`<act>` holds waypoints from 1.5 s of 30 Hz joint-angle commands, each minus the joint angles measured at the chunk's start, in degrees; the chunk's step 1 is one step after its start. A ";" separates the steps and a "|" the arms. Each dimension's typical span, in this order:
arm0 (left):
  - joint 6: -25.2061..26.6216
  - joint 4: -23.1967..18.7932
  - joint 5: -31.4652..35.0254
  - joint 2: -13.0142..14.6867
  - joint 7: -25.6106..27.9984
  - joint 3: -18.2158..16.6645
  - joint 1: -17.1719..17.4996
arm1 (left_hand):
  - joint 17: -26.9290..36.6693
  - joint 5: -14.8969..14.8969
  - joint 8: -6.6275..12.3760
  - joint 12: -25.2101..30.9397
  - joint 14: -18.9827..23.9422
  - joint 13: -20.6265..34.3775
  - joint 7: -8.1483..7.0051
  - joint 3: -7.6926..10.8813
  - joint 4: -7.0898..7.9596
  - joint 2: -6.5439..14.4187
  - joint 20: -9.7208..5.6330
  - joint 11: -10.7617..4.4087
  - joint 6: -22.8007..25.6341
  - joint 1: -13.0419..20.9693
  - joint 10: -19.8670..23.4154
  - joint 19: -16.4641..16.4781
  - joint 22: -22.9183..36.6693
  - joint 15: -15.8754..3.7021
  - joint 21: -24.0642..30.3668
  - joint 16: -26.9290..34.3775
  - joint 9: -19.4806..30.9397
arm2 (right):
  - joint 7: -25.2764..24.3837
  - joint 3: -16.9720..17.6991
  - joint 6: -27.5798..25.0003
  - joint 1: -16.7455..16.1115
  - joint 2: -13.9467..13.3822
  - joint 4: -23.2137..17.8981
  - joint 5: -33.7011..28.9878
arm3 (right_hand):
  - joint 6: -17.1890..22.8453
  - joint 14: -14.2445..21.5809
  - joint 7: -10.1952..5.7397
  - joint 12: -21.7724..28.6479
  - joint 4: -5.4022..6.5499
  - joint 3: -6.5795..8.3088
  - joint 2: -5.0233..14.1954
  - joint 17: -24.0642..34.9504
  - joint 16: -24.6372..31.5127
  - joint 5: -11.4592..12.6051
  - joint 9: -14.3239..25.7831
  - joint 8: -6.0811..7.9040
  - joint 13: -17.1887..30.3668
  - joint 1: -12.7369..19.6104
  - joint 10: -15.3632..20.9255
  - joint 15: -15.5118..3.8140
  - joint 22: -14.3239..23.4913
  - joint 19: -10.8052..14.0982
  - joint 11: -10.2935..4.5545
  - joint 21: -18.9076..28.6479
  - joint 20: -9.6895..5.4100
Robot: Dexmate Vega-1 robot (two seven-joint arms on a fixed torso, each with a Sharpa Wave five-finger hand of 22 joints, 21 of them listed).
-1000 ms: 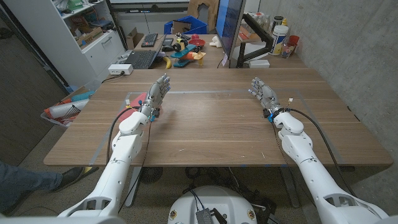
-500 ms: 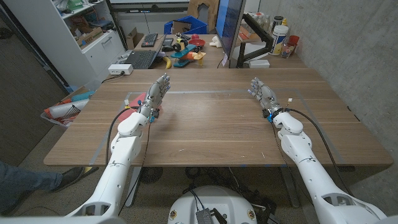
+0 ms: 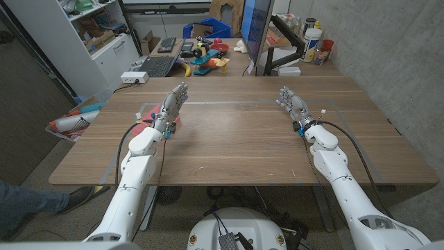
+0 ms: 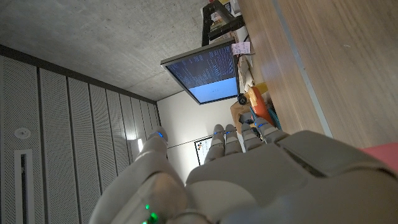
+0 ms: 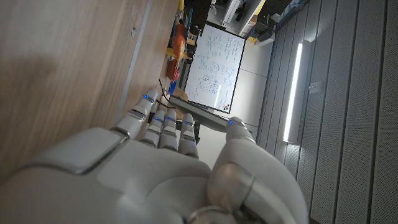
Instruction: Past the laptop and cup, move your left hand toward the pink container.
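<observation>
Now: left hand (image 3: 172, 105) spread, empty, beside pink container (image 3: 168, 123)
Advice: ease left over tabletop (image 3: 236, 142), fingers kept apart

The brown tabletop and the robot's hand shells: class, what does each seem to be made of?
The brown tabletop: seemingly wood or wood-look laminate, matte, with visible lengthwise grain. The left hand and right hand: pale grey shells, probably moulded plastic, smooth with a soft sheen.
</observation>
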 commanded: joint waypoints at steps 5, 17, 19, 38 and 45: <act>1.13 -3.99 2.77 0.86 2.65 -0.55 2.55 | 0.08 -0.02 0.36 0.31 0.13 0.21 0.22 0.14 -0.30 -0.07 0.41 0.21 0.07 0.72 -0.17 -0.23 0.18 0.62 -0.19 0.40 0.26 | 0.58 0.23 0.13 0.31 0.29 0.77 -0.11 | 0.66 0.37 -0.01 -0.01 -0.17 0.03 0.27 0.01 0.09 0.32 0.08 0.06 0.16 0.38 0.55 0.11 0.30 0.47 -0.11 -0.24 -0.23; 0.93 -3.92 2.36 0.83 2.71 -1.19 2.81 | 0.07 -0.07 0.44 0.40 0.34 0.21 0.24 0.19 -0.49 -0.02 0.53 0.36 0.28 0.93 0.07 -0.19 0.18 0.65 -0.38 0.46 0.26 | -0.04 0.65 -0.06 -0.14 0.59 0.55 -0.10 | 0.71 0.46 0.00 -0.01 -0.20 0.00 0.35 -0.03 0.11 0.33 0.08 0.05 0.17 0.38 0.65 0.11 0.31 0.55 0.06 -0.38 -0.19; 0.91 -4.08 2.34 0.84 2.77 -1.32 2.96 | 0.07 -0.07 0.45 0.40 0.34 0.21 0.29 0.19 -0.52 -0.01 0.52 0.38 0.32 0.95 0.08 -0.17 0.19 0.68 -0.40 0.45 0.26 | -0.08 0.65 -0.11 -0.13 0.61 0.57 -0.13 | 0.78 0.51 -0.03 -0.01 -0.22 0.00 0.36 -0.04 0.12 0.33 0.08 0.08 0.17 0.40 0.68 0.12 0.31 0.59 0.03 -0.39 -0.17; 2.67 -7.53 3.89 1.83 4.23 -2.22 5.13 | 0.06 -0.14 0.49 0.40 0.46 0.20 0.23 0.34 -0.87 0.18 0.60 0.05 0.53 1.42 0.12 -0.18 0.20 0.61 -0.77 0.44 0.27 | 0.39 0.59 0.35 0.55 1.09 2.22 -0.25 | 0.92 0.58 -0.05 -0.07 -0.30 -0.02 0.45 -0.11 0.12 0.33 0.08 0.09 0.17 0.48 0.68 0.09 0.31 0.79 -0.06 -0.54 -0.22; 3.04 -8.17 4.51 2.10 4.70 -2.43 5.72 | 0.05 -0.15 0.44 0.40 0.47 0.20 0.21 0.39 -0.99 0.24 0.60 0.05 0.44 1.58 0.13 -0.14 0.20 0.57 -0.86 0.43 0.27 | 0.47 0.54 0.18 0.63 1.10 2.28 -0.39 | 0.90 0.59 -0.09 -0.09 -0.31 -0.03 0.48 -0.12 0.11 0.33 0.08 0.07 0.18 0.49 0.69 0.03 0.31 0.80 -0.03 -0.61 -0.21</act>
